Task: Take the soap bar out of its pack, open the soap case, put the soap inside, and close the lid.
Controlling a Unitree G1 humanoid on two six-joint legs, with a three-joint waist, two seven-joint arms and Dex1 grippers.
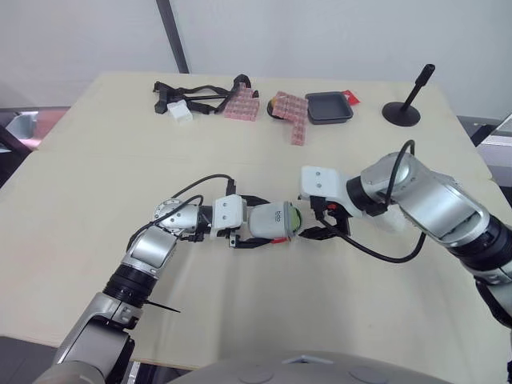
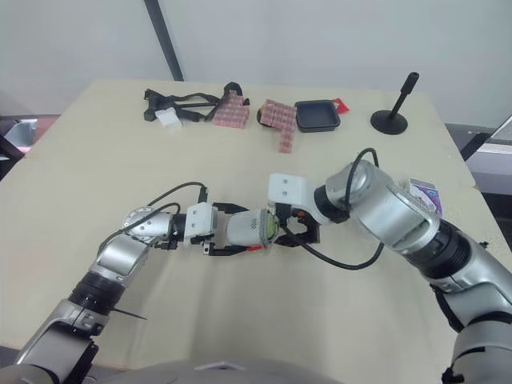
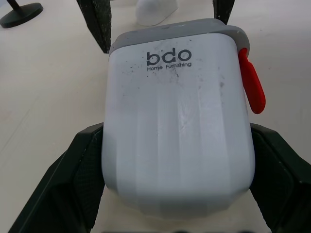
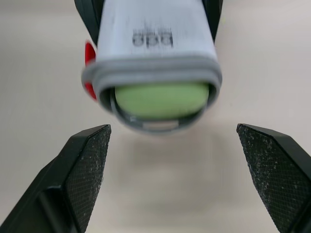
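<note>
One soap case [image 1: 272, 222], centre frame, pinched by left gripper [image 3: 176, 141], right gripper [image 4: 171, 145] jaws spread, one green soap [image 4: 161, 99] in its mouth, right wrist view.

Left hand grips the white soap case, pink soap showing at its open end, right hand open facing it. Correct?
One error: the soap is green, not pink, as the right wrist view shows. The rest stands: the left hand grips the white soap case, and the right hand is open facing its open end.
</note>
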